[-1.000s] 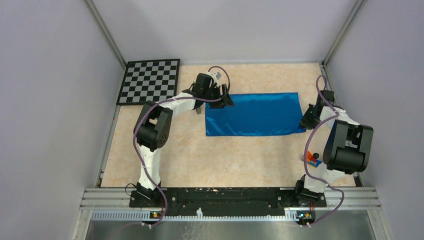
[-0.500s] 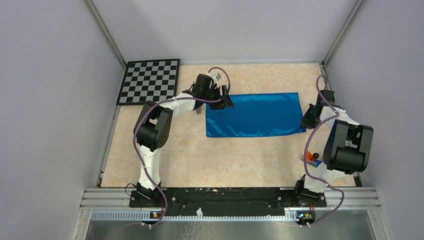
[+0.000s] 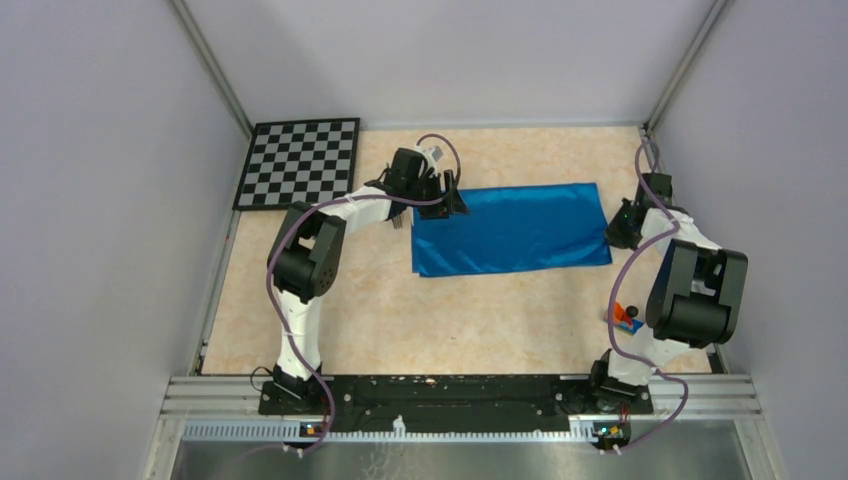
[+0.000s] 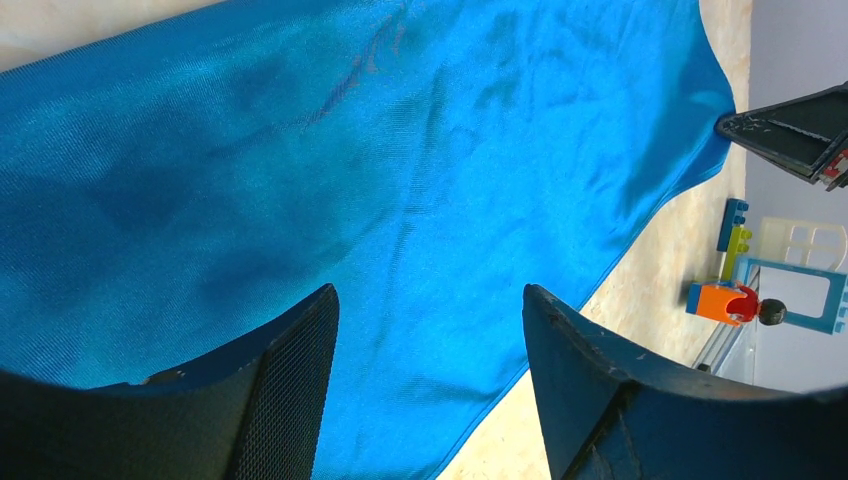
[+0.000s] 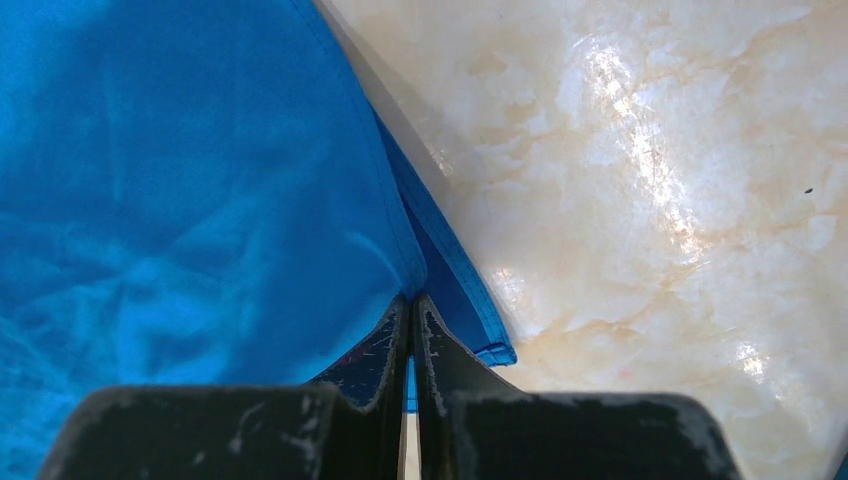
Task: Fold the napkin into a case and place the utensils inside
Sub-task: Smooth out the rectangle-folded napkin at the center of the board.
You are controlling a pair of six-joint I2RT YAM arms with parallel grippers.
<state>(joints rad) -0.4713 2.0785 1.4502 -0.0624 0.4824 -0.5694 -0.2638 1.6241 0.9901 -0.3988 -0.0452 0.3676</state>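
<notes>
My right fingers (image 5: 385, 350) pinched shut on the napkin (image 3: 510, 228) corner; left fingers (image 4: 290, 390) stood wide, empty. Thin pinch might slip, or lift one layer only.

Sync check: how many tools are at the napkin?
2. Left tool open over the napkin's left end; right tool shut on its right end.

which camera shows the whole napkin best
Top external: the whole blue napkin lies in frame, with only one corner hidden by the left arm. The left wrist view shows much of it beyond the open left gripper, cropped by the frame. The right wrist view shows only the corner pinched in the shut right gripper.
</notes>
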